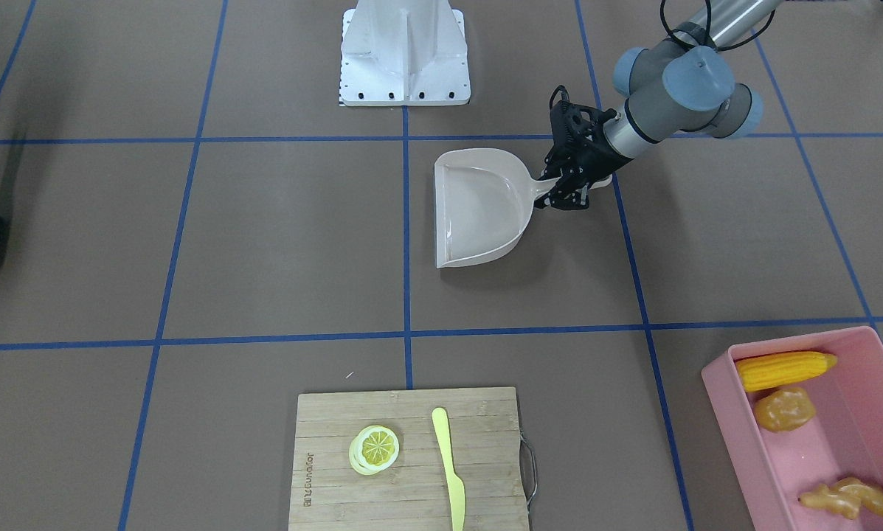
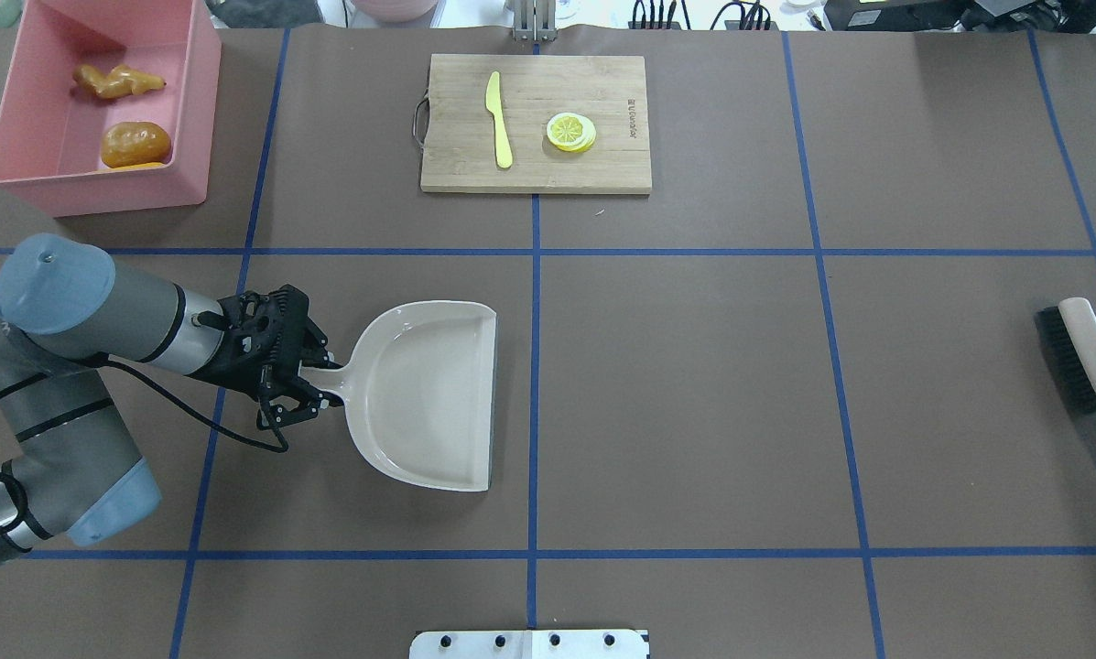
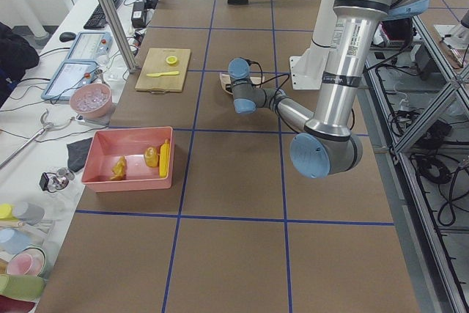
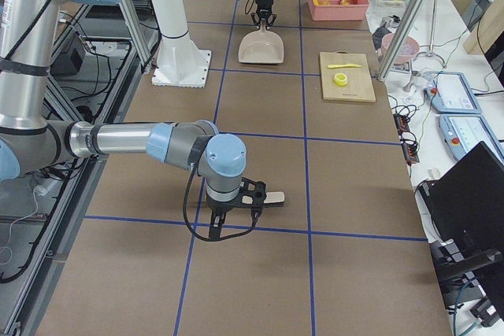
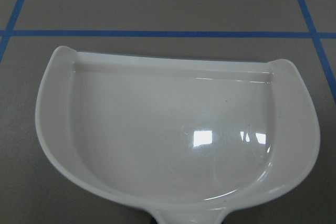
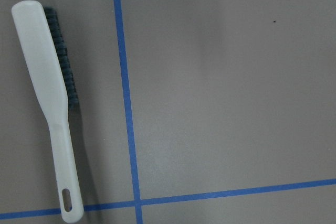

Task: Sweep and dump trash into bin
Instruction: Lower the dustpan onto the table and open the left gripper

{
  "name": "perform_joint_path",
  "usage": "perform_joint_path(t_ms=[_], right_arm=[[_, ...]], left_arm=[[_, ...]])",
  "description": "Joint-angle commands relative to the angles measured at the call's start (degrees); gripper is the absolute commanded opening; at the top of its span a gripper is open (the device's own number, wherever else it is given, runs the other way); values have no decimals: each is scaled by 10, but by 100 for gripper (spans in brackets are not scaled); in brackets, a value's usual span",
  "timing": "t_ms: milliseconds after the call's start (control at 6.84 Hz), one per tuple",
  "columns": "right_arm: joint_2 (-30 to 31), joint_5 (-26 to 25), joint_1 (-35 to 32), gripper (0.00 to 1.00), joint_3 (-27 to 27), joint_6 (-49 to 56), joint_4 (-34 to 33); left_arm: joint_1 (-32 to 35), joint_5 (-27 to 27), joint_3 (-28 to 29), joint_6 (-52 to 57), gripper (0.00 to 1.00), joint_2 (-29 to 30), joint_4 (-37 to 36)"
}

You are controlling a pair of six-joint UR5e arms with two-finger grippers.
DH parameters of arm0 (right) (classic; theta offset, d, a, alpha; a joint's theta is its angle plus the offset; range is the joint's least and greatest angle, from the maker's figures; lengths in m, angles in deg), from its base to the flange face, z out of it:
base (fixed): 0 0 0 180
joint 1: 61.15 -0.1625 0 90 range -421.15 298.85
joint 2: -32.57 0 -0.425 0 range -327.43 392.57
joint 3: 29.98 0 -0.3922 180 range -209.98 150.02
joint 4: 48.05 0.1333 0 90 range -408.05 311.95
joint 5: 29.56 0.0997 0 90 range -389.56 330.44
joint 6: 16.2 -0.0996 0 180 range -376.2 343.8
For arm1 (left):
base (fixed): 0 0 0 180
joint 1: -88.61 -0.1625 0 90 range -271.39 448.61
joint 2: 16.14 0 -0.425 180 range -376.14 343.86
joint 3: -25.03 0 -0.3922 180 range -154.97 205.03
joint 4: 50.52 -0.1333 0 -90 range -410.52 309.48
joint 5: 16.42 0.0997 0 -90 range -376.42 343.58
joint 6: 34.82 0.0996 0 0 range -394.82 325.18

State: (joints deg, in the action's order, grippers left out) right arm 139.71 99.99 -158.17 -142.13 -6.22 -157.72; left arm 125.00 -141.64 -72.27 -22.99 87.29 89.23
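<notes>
Smooth beige plastic dustpan (image 2: 428, 394) is held up above the brown table (image 2: 694, 412). Left gripper (image 2: 314, 389): jaws clamped on its handle. Pink tall-walled bin (image 1: 729, 391) stands well apart, containing ribbed yellow corn cob (image 1: 784, 369), lumpy orange potato piece (image 1: 784, 409) and knobbly ginger root (image 1: 847, 498); overhead, its near wall hides most of the corn. Right gripper (image 4: 256, 198) hangs over the bristle brush (image 6: 50, 98); wide open. Wooden board (image 2: 602, 169) carries lemon slice (image 2: 570, 131) and knife (image 2: 499, 119).
</notes>
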Motion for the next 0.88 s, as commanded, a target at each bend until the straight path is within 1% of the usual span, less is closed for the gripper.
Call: perform_joint_path(t_ms=[0,731], right_arm=[[0,0,0,100,0,1,1],[0,0,0,100,0,3,1]], left_arm=[[0,-2,4,-1,0,5,-1],[0,-2,20,-4,0,27,-2]])
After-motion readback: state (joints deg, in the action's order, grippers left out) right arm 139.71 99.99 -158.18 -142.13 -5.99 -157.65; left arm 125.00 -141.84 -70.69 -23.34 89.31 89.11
